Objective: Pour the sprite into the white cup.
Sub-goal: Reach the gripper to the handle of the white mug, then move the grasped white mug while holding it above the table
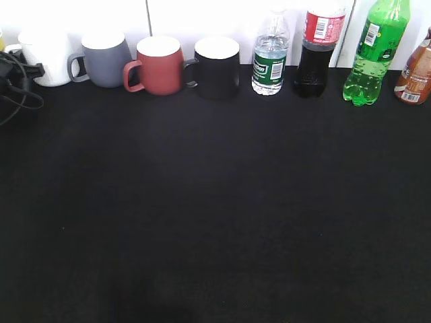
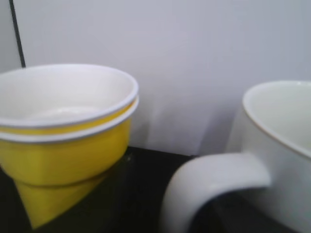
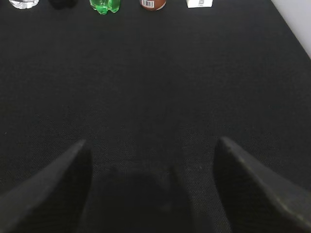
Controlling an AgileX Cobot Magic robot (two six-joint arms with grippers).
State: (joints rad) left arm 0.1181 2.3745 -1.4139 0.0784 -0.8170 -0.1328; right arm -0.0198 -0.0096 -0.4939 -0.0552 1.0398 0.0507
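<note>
The sprite [image 1: 374, 54], a tall green bottle, stands upright at the back right of the black table; its bumpy base shows at the top of the right wrist view [image 3: 103, 6]. The white cup [image 1: 47, 57] stands at the far back left. My left gripper [image 1: 17, 70] is a dark shape at the cup's left side, partly covering it. The left wrist view shows the cup [image 2: 284, 145] and its loop handle very close, with the fingers only faint, dark blurs. My right gripper [image 3: 151, 142] is open and empty over bare black cloth, far in front of the sprite.
Along the back wall stand a grey mug [image 1: 106, 59], a brick-red mug [image 1: 159, 65], a black mug [image 1: 217, 67], a water bottle [image 1: 271, 57], a cola bottle [image 1: 320, 50] and a brown bottle [image 1: 416, 74]. A yellow cup [image 2: 63, 141] stands left of the white cup.
</note>
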